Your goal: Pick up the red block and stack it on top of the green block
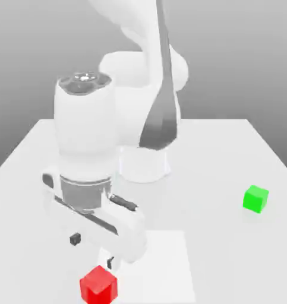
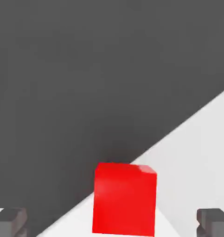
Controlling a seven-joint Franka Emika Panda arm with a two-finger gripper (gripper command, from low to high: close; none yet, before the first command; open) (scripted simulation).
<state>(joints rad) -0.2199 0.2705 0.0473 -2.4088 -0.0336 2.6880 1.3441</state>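
Observation:
The red block [image 1: 98, 285] is a small red cube resting on the white table near its front edge. My gripper [image 1: 93, 250] hovers just above and behind it, tilted. In the hand view the red block [image 2: 125, 199] sits between the two dark fingertips [image 2: 9, 222], with a gap on either side, so my gripper [image 2: 112, 224] is open and touches nothing. The green block [image 1: 255, 199], a smaller green cube, stands alone on the table toward the exterior view's right, well away from the gripper.
The arm's white base [image 1: 144, 160] stands at the middle of the table [image 1: 217, 148], behind the gripper. A lighter square patch [image 1: 169, 267] marks the tabletop between the red block and the green one.

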